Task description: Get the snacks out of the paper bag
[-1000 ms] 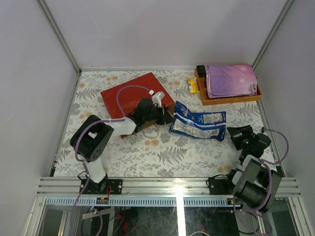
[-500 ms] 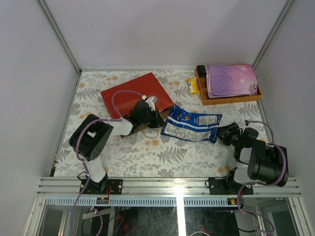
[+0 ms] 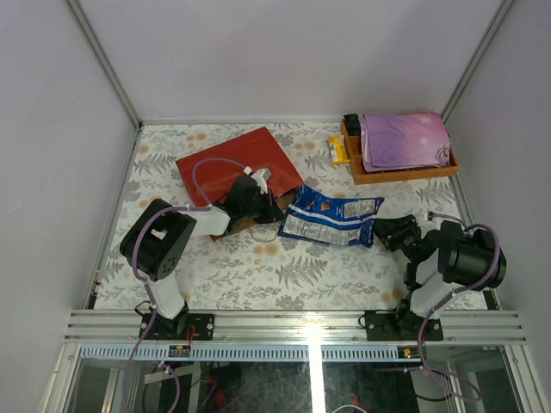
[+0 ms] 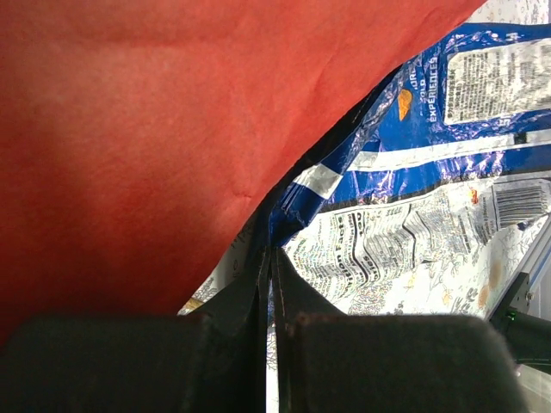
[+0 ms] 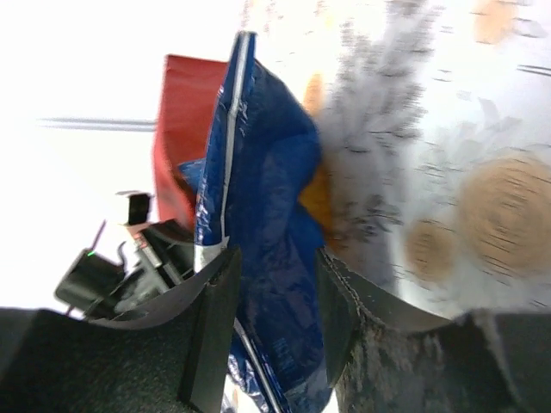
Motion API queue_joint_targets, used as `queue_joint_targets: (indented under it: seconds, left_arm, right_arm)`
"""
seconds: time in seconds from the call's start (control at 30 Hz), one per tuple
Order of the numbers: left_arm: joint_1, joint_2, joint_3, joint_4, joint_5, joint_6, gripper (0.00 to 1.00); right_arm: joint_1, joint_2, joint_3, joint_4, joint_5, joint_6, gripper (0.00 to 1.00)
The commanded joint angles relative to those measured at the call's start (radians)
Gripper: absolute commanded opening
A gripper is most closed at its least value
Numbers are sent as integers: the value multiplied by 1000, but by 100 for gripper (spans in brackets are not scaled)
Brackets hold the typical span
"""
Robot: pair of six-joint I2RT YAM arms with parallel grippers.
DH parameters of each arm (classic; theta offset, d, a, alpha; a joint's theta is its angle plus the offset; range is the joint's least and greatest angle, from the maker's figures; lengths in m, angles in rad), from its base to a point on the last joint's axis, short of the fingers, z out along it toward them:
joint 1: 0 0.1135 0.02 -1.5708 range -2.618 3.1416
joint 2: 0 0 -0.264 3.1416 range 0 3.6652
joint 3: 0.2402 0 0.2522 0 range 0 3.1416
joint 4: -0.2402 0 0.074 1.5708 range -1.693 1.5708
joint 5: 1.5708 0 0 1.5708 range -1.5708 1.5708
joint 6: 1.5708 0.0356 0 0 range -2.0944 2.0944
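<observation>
The red paper bag lies flat at the back left and fills the upper left of the left wrist view. A long blue-and-white snack pack lies at its mouth, one end under the bag's edge. My left gripper is shut at the bag's near edge, fingers pressed together, with the blue pack's left edge pinched at their tips. My right gripper is part open round the pack's right end; the blue pack fills the gap between its fingers. Other snacks are hidden.
A wooden tray stands at the back right with a folded purple cloth on it. A small yellow packet lies beside the tray's left end. The bag's thin loop handle rests on the patterned tabletop.
My right gripper has swung left to the pack's right end and partly closed round it. The pack has slid a little to the left. The left gripper has shifted slightly left.
</observation>
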Motion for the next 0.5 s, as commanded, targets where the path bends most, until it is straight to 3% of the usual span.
queue_joint_targets:
  seconds: [0.0,0.17,0.27,0.3,0.4,0.47]
  left_arm:
    - [18,-16,-16,-23,-23,26,0]
    - [19,-19,-11,-32,-26,25,0]
    - [20,-20,-9,-34,-27,25,0]
    - [20,-19,-7,-35,-28,25,0]
    - [21,-14,-7,-39,-26,27,0]
    - [23,-15,-10,-42,-25,29,0]
  right_arm:
    - [10,-60,46,290,-149,165,46]
    - [10,-288,118,228,-212,286,45]
    - [10,-425,171,79,-234,266,48]
    - [10,-476,186,-41,-232,214,51]
    - [8,-662,239,-671,-116,-102,60]
    - [6,-750,259,-891,-17,-269,67]
